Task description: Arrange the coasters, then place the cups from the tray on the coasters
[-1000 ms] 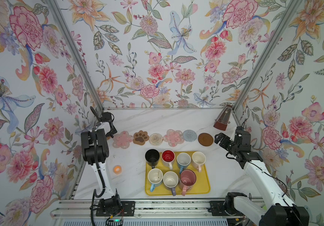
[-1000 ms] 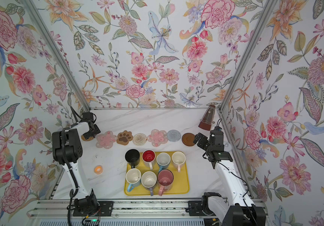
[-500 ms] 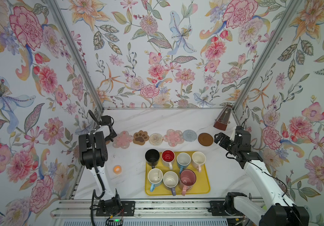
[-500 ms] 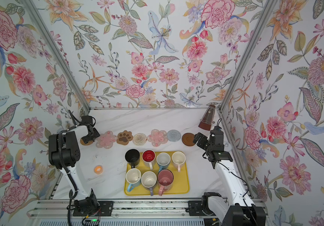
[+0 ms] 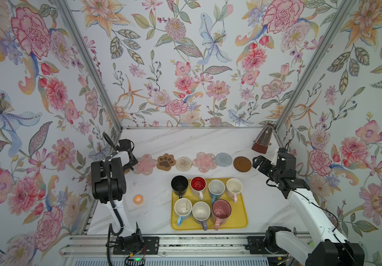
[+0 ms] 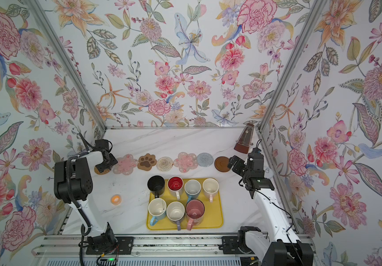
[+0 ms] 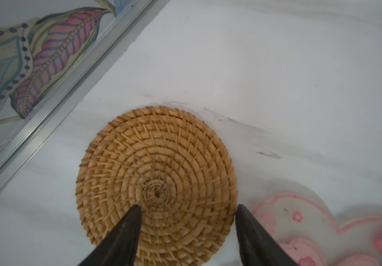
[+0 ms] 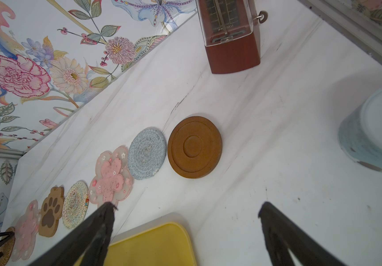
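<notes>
Left tool has dropped over the tan coaster, left of the tray; it and right tool gape. Next I'd nudge the coaster into line.

Seven coasters are lying in a row from left to right across the table, just behind the tray. Seven cups are standing in the tray, four behind and three in front. A ring is lying left of the tray, and a metronome is standing in the back right corner.
</notes>
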Controlling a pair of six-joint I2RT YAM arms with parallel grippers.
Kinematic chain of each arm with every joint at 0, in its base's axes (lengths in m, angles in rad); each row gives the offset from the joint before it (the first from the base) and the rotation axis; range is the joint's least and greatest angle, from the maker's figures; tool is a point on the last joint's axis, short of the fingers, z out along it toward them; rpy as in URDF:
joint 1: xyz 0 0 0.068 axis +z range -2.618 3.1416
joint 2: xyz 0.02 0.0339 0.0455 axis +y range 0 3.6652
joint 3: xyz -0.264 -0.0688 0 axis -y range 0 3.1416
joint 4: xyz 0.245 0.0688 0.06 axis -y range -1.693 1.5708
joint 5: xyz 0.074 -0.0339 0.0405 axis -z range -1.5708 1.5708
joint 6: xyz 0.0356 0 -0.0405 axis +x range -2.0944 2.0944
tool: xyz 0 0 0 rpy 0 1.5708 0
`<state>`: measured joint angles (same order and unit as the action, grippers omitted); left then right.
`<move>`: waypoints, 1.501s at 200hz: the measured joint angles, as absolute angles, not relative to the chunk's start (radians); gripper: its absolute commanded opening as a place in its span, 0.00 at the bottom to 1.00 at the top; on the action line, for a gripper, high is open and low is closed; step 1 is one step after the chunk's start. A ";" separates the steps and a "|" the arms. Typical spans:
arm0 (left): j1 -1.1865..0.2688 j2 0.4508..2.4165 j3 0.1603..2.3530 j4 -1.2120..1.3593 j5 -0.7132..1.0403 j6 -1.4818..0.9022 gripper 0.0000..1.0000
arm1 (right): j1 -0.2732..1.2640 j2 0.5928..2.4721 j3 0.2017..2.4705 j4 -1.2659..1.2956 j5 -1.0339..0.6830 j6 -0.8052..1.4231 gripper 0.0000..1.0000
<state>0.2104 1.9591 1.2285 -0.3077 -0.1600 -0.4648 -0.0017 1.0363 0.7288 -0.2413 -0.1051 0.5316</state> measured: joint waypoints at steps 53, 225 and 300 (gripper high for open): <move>0.208 1.958 1.228 -0.304 -0.156 -0.474 0.67 | -0.002 1.036 0.729 -0.241 -0.117 0.532 0.99; 0.176 1.893 1.231 -0.323 -0.052 -0.495 0.71 | -0.002 1.036 0.729 -0.241 -0.119 0.532 0.99; 0.089 1.497 1.173 -0.273 0.015 -0.462 0.98 | 0.012 1.071 0.746 -0.264 -0.125 0.531 0.99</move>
<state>0.0887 1.4975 1.1732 -0.2726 0.0154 -0.4622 0.0120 1.0714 0.7460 -0.2642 -0.1246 0.5312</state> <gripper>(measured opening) 0.958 0.992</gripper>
